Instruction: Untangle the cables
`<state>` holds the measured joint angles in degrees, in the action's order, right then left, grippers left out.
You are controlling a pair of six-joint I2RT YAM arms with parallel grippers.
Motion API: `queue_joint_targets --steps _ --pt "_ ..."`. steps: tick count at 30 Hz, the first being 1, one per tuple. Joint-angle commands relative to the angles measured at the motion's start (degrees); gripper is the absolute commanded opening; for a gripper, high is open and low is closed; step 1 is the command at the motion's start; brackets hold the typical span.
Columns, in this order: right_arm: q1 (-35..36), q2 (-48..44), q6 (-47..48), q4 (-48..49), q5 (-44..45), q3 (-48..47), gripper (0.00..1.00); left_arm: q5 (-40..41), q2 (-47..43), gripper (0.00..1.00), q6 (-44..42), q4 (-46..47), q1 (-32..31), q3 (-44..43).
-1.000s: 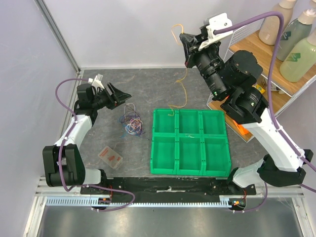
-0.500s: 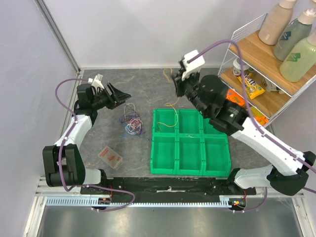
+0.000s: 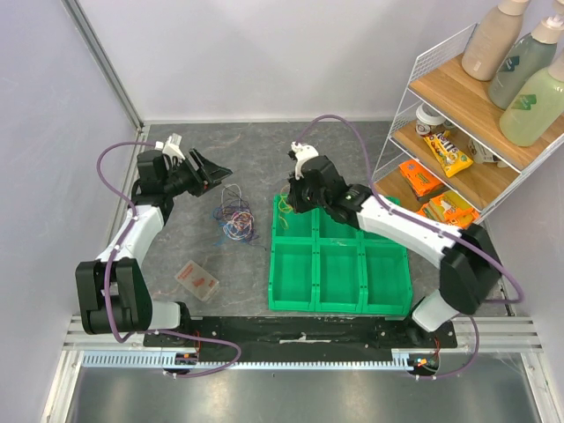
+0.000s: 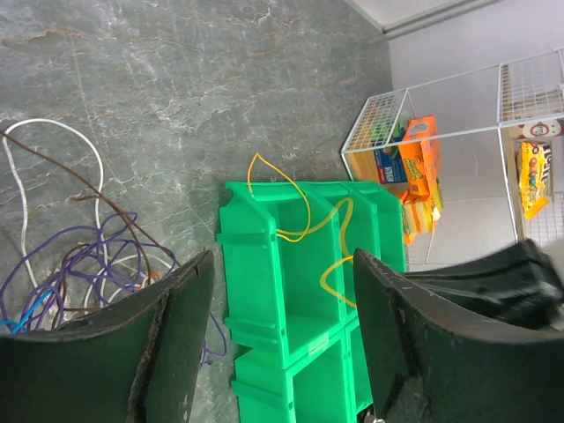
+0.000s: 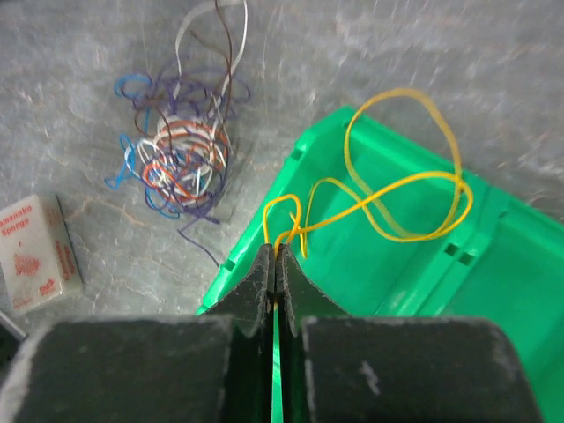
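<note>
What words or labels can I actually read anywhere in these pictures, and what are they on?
"Sponge": red print on the small white box; the word above it is too blurred.
Snack packets on the shelf: print too small to read.
Bottles: labels unreadable.

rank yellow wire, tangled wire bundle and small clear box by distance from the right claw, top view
1. The thin yellow wire, pinched in the right claw.
2. The tangled multicoloured wire bundle, just left of the claw.
3. The small clear plastic box, farther left, toward the near edge.
</note>
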<state>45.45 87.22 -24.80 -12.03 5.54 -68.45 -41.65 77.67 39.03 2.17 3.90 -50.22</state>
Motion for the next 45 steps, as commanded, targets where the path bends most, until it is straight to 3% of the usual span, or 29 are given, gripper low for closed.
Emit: queue_joint_targets --steps 1,8,15,20,26,36,40,45 --pt "-2.6 6.4 -5.3 -5.3 -15.4 -5.4 0.00 2.8 -1.8 0.70 -2.1 -1.8 0.2 -0.8" --pt "-0.1 -3.2 -3.2 -13.3 -15.3 -6.2 0.00 2.3 -1.6 0.69 -1.9 -1.6 0.3 -0.9" --pt "1.9 -11.4 -7.4 -19.4 -19.0 -4.1 0.00 0.9 -2.3 0.69 -1.0 -0.4 0.3 -0.6" --pt "6.2 -15.7 -9.4 -23.1 -16.6 -6.3 0.00 -0.2 -1.9 0.69 -0.3 0.3 0.6 -0.6" --pt "10.9 -18.9 -11.0 -25.4 -15.0 -7.7 0.00 -0.1 -1.8 0.68 -0.4 0.5 0.8 -0.2" --pt "11.2 -26.9 -15.4 -26.9 -16.8 -3.6 0.00 -0.3 -1.4 0.68 -0.4 0.5 0.7 -0.3" --pt "11.1 -23.2 -14.1 -24.6 -13.4 -3.3 0.00 -0.5 -1.6 0.68 -0.3 0.5 0.8 -0.4" --pt "7.4 -11.0 -7.7 -19.3 -6.0 -8.8 0.00 0.3 -2.1 0.68 -0.7 0.3 0.8 -0.1"
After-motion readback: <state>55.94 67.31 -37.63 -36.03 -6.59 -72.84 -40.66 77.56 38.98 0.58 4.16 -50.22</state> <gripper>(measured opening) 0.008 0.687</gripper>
